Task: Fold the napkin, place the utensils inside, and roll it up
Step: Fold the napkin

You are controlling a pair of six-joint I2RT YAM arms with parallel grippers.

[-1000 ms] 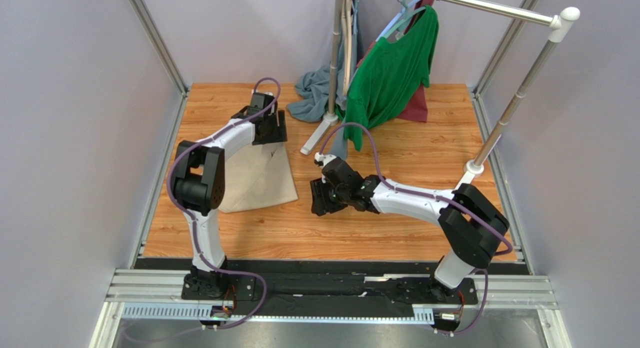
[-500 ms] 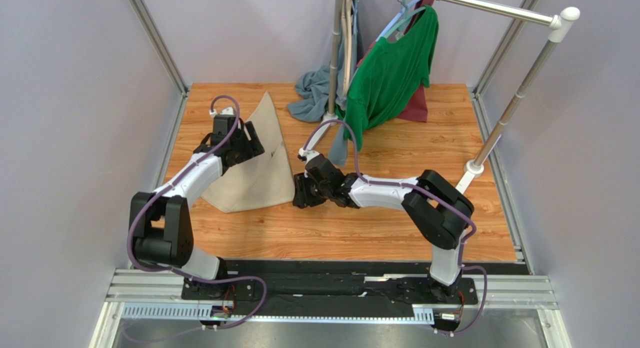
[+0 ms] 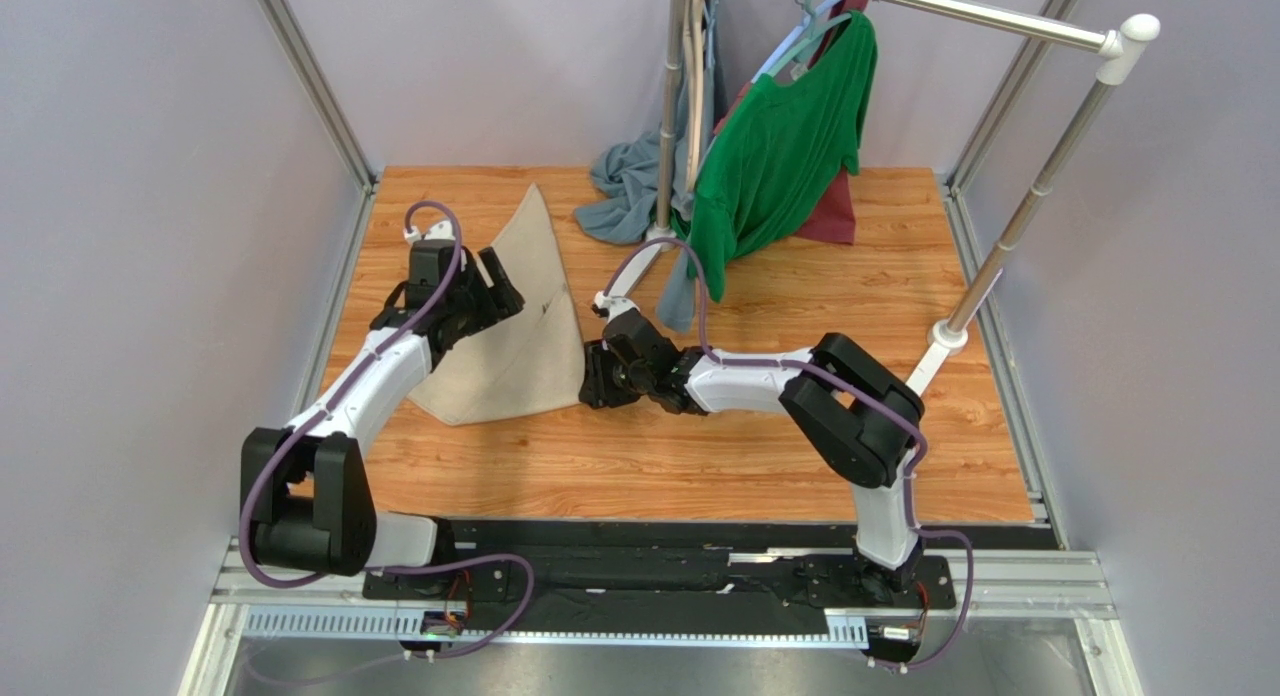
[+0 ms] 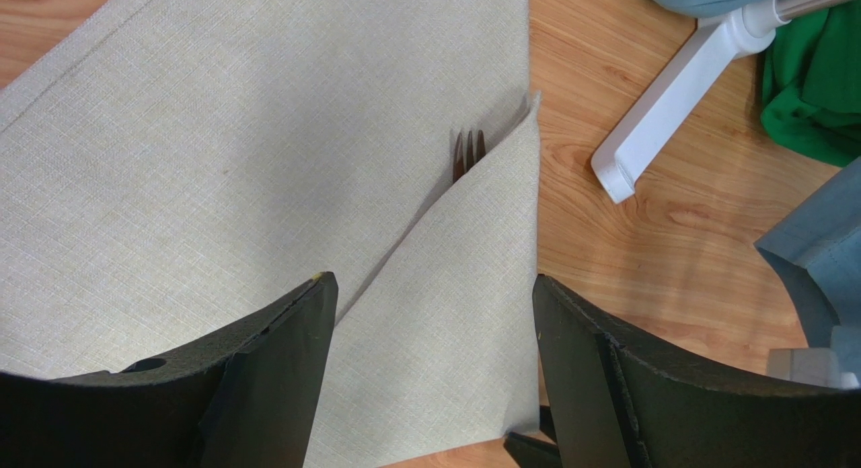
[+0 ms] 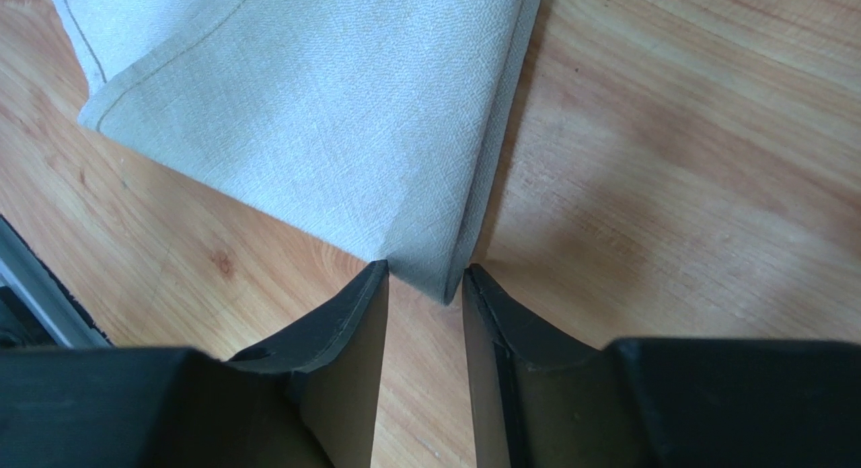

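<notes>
The beige napkin [image 3: 526, 359] lies folded on the wooden table [image 3: 781, 426], left of centre, with one flap turned over its right side [image 4: 465, 276]. Only the dark tines of the fork [image 4: 468, 151] peek out from under that flap. My left gripper [image 3: 493, 299] hovers over the napkin's middle, its jaws wide open [image 4: 433, 286] with nothing between them. At the napkin's near right corner [image 5: 435, 256] sits my right gripper [image 3: 591, 384]. Its narrowed jaws [image 5: 424, 273] straddle the corner's tip with a gap still showing.
A white clothes-rack foot [image 3: 639, 269] [image 4: 667, 115] lies just right of the napkin. A green shirt [image 3: 781, 141], a grey-blue cloth [image 3: 624, 179] and a dark red cloth [image 3: 834, 216] hang at the back. Another rack pole [image 3: 1037, 201] stands at the right.
My left arm has swung left and pulled back, uncovering the napkin's far corner. The right gripper has slid left up to the napkin's near right corner, its jaws narrowing.
</notes>
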